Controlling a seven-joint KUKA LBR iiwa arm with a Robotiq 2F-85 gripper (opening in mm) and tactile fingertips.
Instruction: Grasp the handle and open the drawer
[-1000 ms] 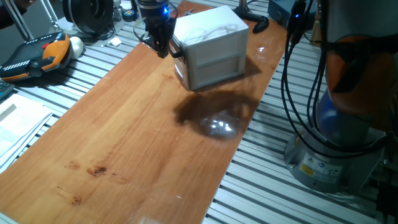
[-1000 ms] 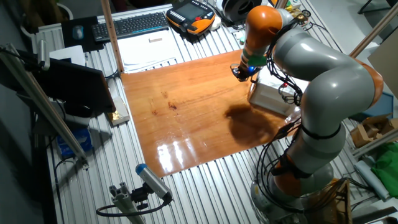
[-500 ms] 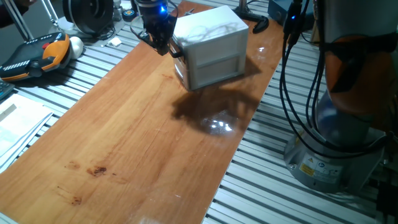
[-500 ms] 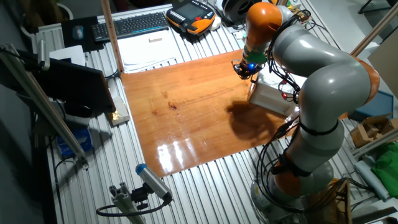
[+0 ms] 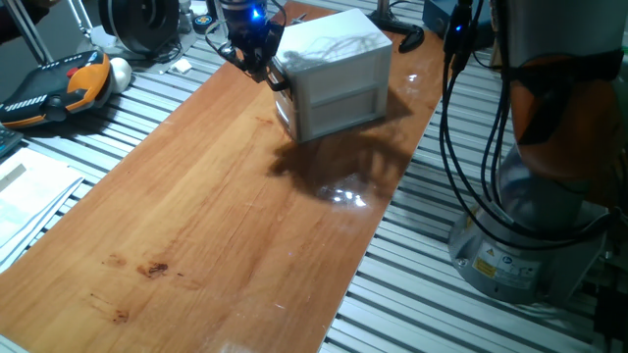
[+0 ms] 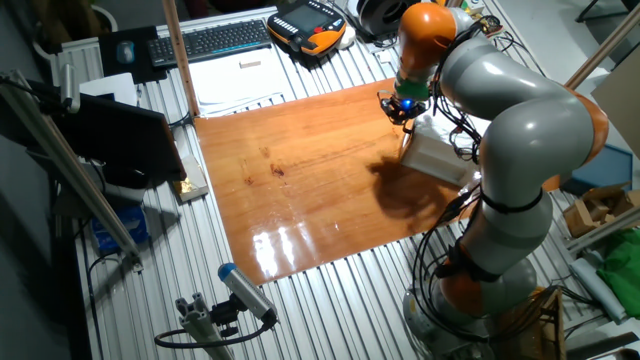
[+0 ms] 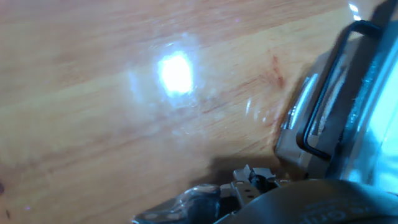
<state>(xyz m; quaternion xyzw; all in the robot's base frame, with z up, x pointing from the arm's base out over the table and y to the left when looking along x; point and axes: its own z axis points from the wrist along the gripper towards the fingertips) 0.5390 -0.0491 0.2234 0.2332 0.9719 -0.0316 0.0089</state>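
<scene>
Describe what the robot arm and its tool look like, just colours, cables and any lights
The arm has bulky silver-grey links joined by orange bands, rising from a grey round base with a small label. Black cables hang alongside it. The tool is black and compact, with a blue light glowing just above it.

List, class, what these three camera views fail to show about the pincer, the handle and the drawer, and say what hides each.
- Pincer jaws: open or shut unclear; tiny in both fixed views, cut off in hand view.
- Handle: contact with the pincer unclear; hand view blurred.
- Drawer: how far open unclear; the arm hides it in the other fixed view.
</scene>
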